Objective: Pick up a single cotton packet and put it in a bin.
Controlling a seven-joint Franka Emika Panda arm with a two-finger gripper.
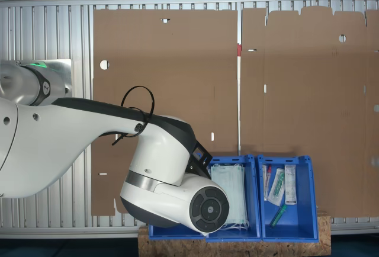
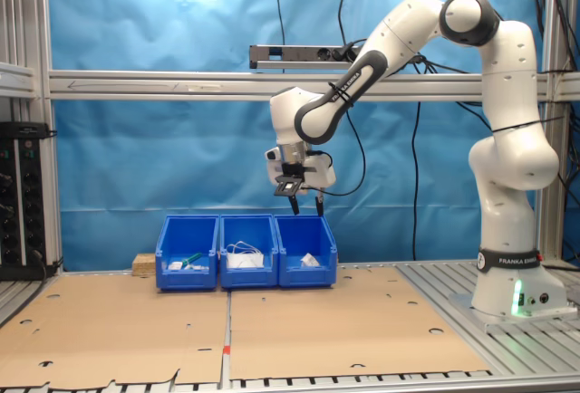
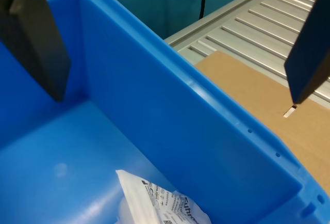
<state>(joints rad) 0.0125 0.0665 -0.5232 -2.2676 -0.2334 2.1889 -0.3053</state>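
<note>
The cotton packet [image 3: 162, 201] is propped up at a tilt in the bin [image 2: 306, 250], the one at the second exterior view's right end of the row, and you can spot it there as a small white patch [image 2: 310, 260] too. In the wrist view it sits below and between the two dark fingers [image 3: 36, 33], nothing touching it. Your gripper [image 2: 305, 196] hangs just above that bin's rim in the second exterior view, fingers spread apart with nothing between them. Count-wise you've got three blue bins side by side: the middle bin [image 2: 248, 253] has pale masks [image 1: 230, 195] stacked in it, and the far bin [image 2: 188, 254] holds a few syringes and sachets [image 1: 277, 187]. I can see one packet for sure in the wrist view, maybe a second white bit tucked under it, too cut off to tell. In the first exterior view the arm's big white wrist joint [image 1: 177, 192] covers nearly all of the bin you're over, so that camera doesn't help you with the packet. Around the bins there's brown cardboard [image 2: 353, 316] laid over the slatted metal table [image 2: 535, 343], two sheets with a seam between them, and a chunk of chipboard [image 1: 323, 236] under the bins. Nothing sits between the fingers and the packet, just the bin's tall blue wall [image 3: 175, 115] beside them.
</note>
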